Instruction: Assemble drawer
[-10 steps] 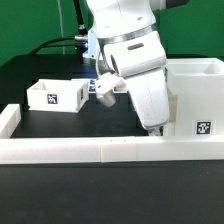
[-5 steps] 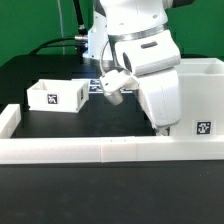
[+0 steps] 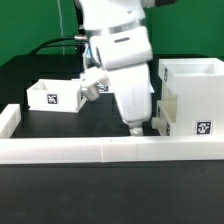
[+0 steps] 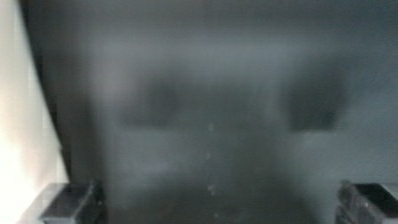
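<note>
My claw (image 4: 222, 205) is wide open with nothing in it. The tray (image 3: 56, 97) looks like light, stiff, slippery plastic, so I'd pinch a side wall.

Your exterior camera sits off the near edge of the table (image 3: 45, 124), a little above it, and faces the arm (image 3: 120, 50) at 12 o'clock, close enough that the arm fills mid-frame. Your wrist camera looks out along the tool (image 4: 222, 205) at the dark table, so near that everything blurs. The two views share only that patch under the tool.
</note>
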Controlling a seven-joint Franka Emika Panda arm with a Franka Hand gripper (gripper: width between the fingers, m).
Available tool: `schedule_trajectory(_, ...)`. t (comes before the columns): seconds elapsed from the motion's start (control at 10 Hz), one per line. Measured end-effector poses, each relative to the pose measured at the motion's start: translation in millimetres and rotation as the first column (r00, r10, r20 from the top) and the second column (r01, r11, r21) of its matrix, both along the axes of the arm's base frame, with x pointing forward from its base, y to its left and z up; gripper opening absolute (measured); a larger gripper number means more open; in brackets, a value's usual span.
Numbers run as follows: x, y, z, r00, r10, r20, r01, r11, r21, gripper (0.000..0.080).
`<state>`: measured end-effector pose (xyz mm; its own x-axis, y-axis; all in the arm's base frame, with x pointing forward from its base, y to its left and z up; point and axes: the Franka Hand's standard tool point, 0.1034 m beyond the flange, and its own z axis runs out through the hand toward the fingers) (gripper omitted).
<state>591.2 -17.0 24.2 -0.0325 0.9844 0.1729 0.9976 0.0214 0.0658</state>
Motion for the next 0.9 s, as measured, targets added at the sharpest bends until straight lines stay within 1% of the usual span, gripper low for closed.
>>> schedule_trajectory(0.1,-8.3,-10.1,4.5,1.0,-0.03,0.001,0.03,1.0,-0.006,0.0649)
schedule_trajectory(0.2,-16.1,-23.6,11.3,0.998,-0.059,0.012,0.059,0.998,-0.014,0.0649)
schedule_trajectory(0.3,-27.7,-34.2,15.4,0.995,-0.092,0.033,0.093,0.995,-0.022,0.0649)
schedule_trajectory(0.4,-38.2,-40.7,18.3,0.993,-0.108,0.039,0.109,0.994,-0.028,0.0649)
schedule_trajectory(0.5,-52.0,-50.4,22.3,0.991,-0.126,0.053,0.128,0.991,-0.038,0.0649)
schedule_trajectory(0.6,-69.8,-60.0,24.4,0.987,-0.147,0.061,0.15,0.988,-0.047,0.0649)
schedule_trajectory(0.7,-80.8,-65.9,28.0,0.986,-0.156,0.056,0.159,0.986,-0.055,0.0649)
schedule_trajectory(0.9,-82.3,-67.0,27.1,0.982,-0.183,0.051,0.186,0.981,-0.052,0.0649)
